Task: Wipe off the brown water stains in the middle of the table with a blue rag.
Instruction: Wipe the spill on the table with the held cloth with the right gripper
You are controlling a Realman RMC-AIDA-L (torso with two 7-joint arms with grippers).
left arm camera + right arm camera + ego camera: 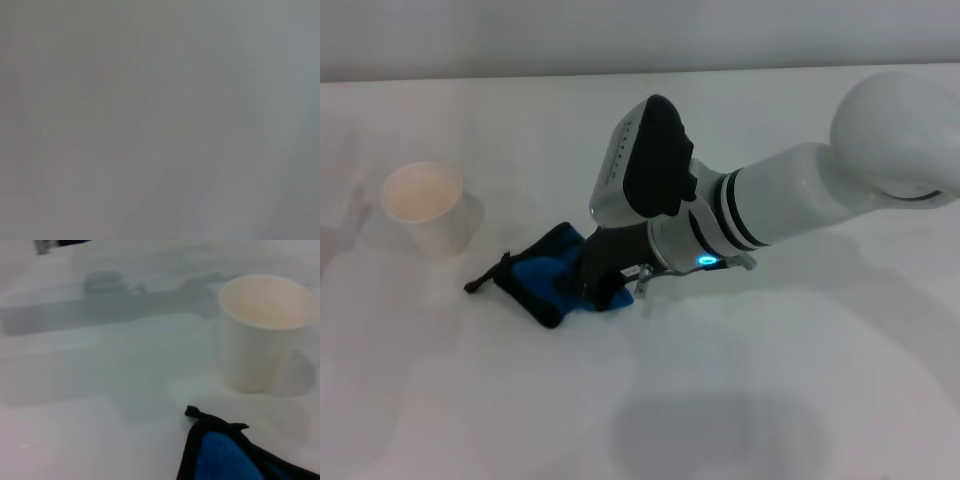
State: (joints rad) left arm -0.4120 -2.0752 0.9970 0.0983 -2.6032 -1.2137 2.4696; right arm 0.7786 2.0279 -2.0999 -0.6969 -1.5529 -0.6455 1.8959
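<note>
One arm at work, its gripper pressed onto the rag.

At centre left you see a white paper cup upright on the table; just right of it lies the blue rag, bunched, with your right gripper clenched on it at frame centre. You find no brown stain showing.

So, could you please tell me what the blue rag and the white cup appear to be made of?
The blue rag, under the right hand, looks like soft matte cloth, perhaps microfibre: it bunches into folds and has black stitched edging. The white cup looks like matte paper: thin rolled rim, no gloss.
</note>
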